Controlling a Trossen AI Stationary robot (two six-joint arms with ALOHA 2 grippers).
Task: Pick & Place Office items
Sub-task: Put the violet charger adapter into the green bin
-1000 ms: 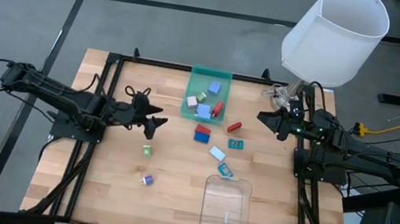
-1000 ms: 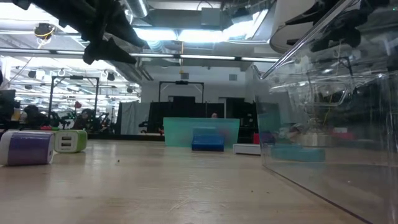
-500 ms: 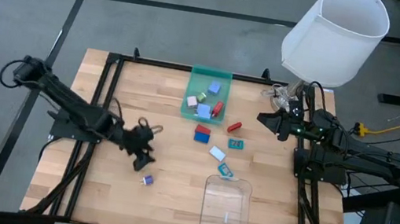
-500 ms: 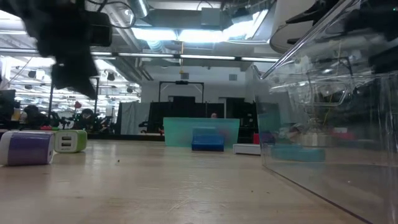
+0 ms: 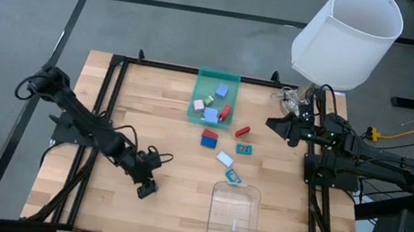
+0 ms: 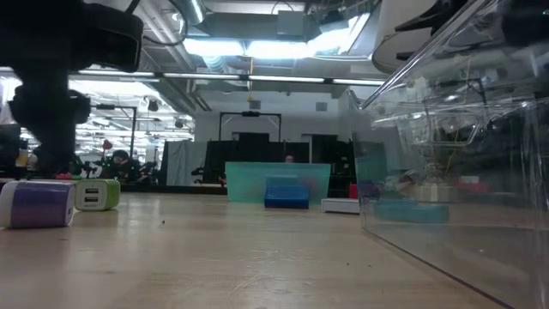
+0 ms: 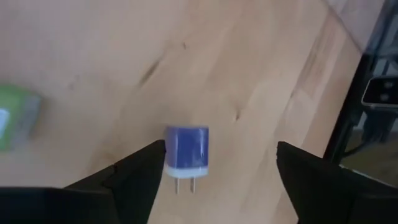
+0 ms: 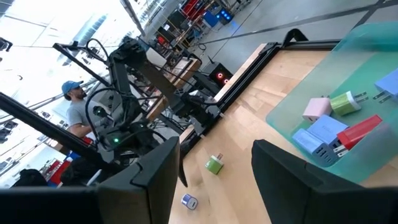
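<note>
Left gripper (image 7: 214,163) low, agape; right gripper (image 8: 214,163) high, half open

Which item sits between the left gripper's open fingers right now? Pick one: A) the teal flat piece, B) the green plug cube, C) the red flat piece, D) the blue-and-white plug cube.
D: in the left wrist view the blue-and-white plug cube lies on the table between the open left gripper fingers, not yet gripped; the green plug cube lies off to one side.

Floor (image 5: 25,15): grey, dark seams | Worktop (image 5: 120,202): light wood, black frame | Ceiling (image 6: 257,34): exposed ducts, bright strip lights | Room behind: open hall, black racks (image 6: 249,137), cluttered benches | Person (image 8: 78,109): seated, blue cap | Lamp shade (image 5: 348,38): white, above worktop corner
</note>
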